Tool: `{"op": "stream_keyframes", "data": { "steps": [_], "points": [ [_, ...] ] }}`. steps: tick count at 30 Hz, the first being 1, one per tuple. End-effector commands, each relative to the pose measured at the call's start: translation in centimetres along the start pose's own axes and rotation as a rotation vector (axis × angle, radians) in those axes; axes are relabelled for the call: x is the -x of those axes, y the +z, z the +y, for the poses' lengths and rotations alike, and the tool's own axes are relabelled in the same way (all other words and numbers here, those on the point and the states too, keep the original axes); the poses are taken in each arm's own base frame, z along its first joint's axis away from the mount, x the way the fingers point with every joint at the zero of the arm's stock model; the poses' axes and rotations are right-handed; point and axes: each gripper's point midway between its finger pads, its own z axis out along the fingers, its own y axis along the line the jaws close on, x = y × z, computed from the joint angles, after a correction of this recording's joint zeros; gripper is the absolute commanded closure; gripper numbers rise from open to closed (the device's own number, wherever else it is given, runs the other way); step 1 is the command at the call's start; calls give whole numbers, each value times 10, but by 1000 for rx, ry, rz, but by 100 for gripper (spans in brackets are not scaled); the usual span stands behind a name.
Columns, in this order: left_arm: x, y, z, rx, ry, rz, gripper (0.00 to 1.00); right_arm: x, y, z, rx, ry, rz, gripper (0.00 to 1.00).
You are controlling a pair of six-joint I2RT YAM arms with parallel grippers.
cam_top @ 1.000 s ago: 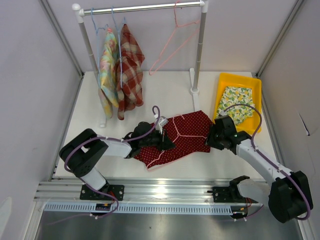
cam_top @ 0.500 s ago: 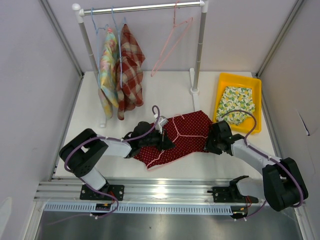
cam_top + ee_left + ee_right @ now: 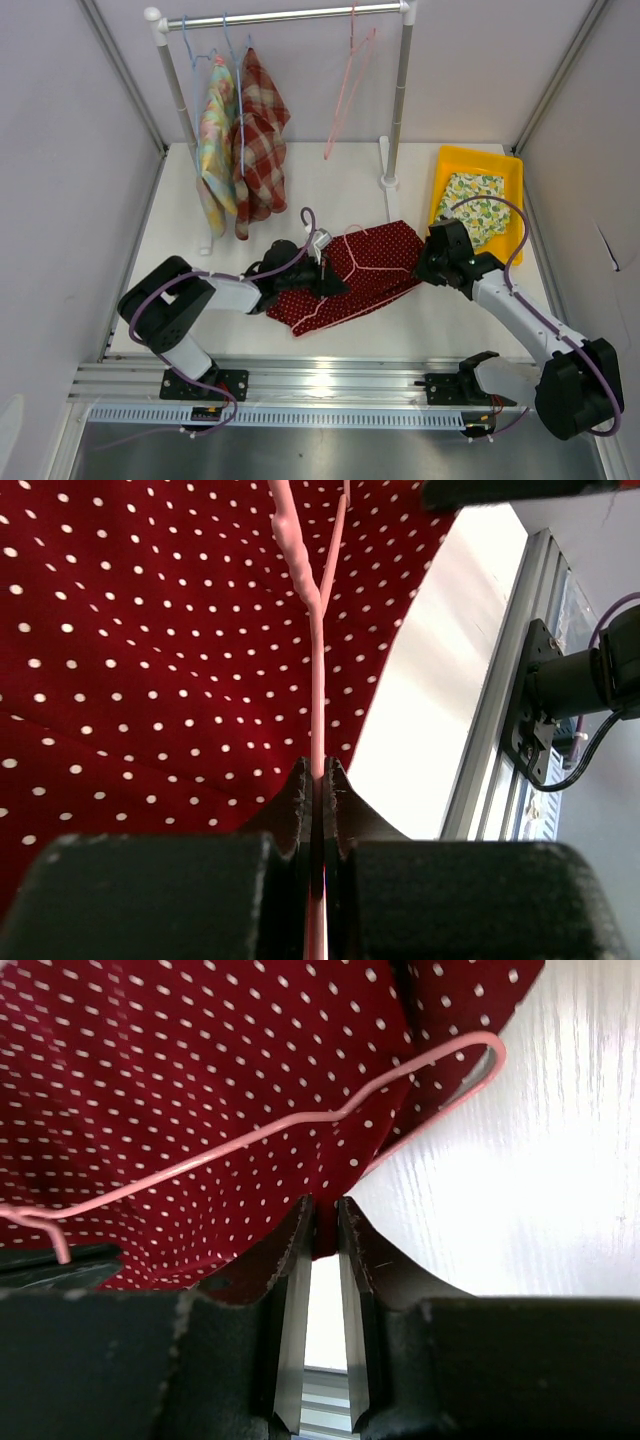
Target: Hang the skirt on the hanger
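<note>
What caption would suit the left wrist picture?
Left gripper pinching the pink hanger wire that lies on the red polka-dot skirt.

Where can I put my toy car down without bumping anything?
Bare white table lies between the hanging plaid cloths and the white rack post's foot. Another bare strip runs between the red white-dotted fabric skirt and the metal rail in front. The middle is crowded with skirt, thin pink wire hanger. The yellow plastic tray is mostly filled.

No legible text, label, brand, number or sign on anything here.
</note>
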Motion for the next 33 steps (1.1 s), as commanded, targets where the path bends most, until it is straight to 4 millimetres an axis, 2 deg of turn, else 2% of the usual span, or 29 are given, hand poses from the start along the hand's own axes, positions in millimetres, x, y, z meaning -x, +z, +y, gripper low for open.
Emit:
{"op": "stream_keyframes", "data": {
  "steps": [1, 8, 18, 22, 25, 30, 32, 33],
  "points": [
    [23, -6, -9, -52, 72, -78, 100, 11, -11, 2, -13, -16, -24, 79],
    [30, -12, -7, -65, 68, -99, 100, 17, -17, 6, -13, -18, -28, 79],
    [31, -18, 6, -16, 57, -108, 100, 40, -33, 23, 8, -29, -64, 79],
    [35, -24, 3, -36, 49, -139, 100, 43, -34, 24, -3, -33, -63, 79],
    [40, -27, 6, -30, 37, -166, 100, 42, -32, 25, -4, -34, -53, 80],
    [36, -28, 10, -34, 23, -163, 100, 39, -30, 25, -10, -43, -44, 79],
    [34, -28, 11, -26, 21, -159, 100, 34, -27, 22, -19, -52, -36, 76],
    [35, -27, 11, -29, 22, -158, 100, 26, -23, 17, -34, -57, -19, 74]
  ]
}}
